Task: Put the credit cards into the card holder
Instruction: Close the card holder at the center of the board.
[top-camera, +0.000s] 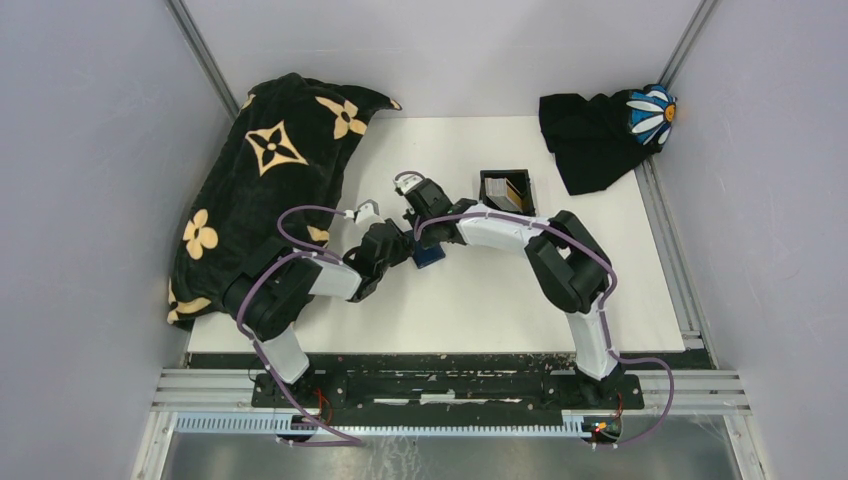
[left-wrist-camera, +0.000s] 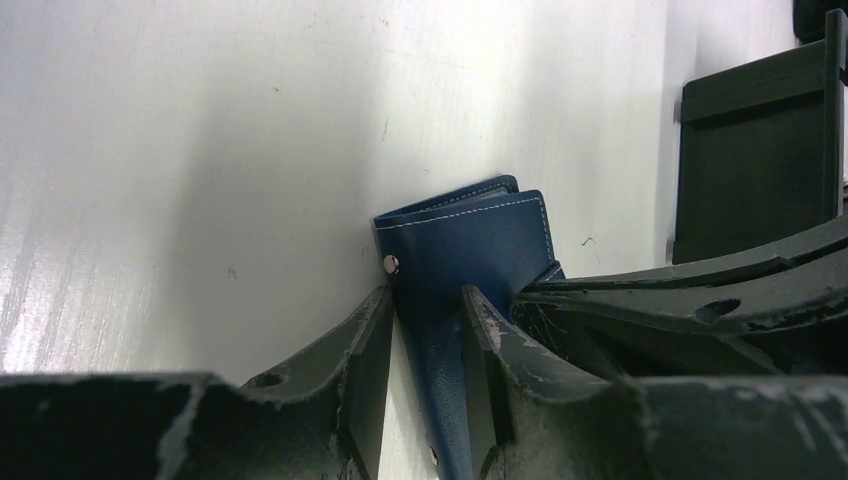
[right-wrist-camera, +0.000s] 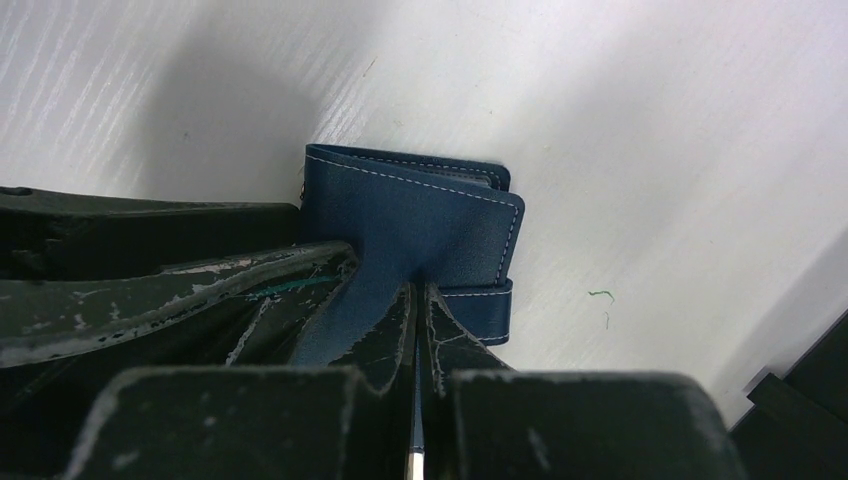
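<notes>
The navy-blue card holder (top-camera: 429, 257) lies at the middle of the white table, half folded, with both grippers on it. My left gripper (left-wrist-camera: 428, 300) comes from the left and is part open around the card holder (left-wrist-camera: 480, 240), whose folded body is between the fingers. My right gripper (right-wrist-camera: 419, 290) is shut on a thin flap of the card holder (right-wrist-camera: 420, 210), its snap showing at its left edge, away from those fingers. The credit cards (top-camera: 510, 194), tan and whitish, stand on edge in the black tray behind the right arm. No card shows in either wrist view.
The black tray (top-camera: 507, 176) stands to the right of the grippers, a little further back, and its outer wall (left-wrist-camera: 760, 160) shows in the left wrist view. A black cloth with tan flowers (top-camera: 260, 200) covers the table's left edge. Another dark cloth with a daisy (top-camera: 600, 135) lies at the back right.
</notes>
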